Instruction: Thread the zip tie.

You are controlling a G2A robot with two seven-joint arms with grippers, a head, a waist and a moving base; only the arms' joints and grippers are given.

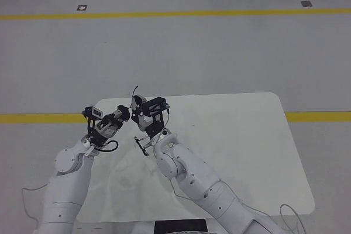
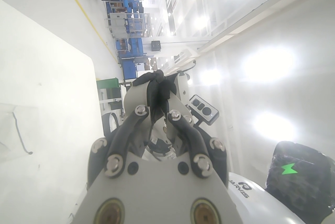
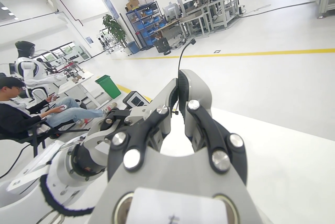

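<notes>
You've got the right end effector [image 3: 180,80] clamped on the zip tie [image 3: 180,59], with the strap sticking out past the fingertips toward 12 o'clock. The left end effector [image 2: 157,78] sits right up against it, fingers pressed together, though I can't tell if they've got the tie. Both hover over the tabletop [image 1: 234,134] at its 10 o'clock corner.
</notes>
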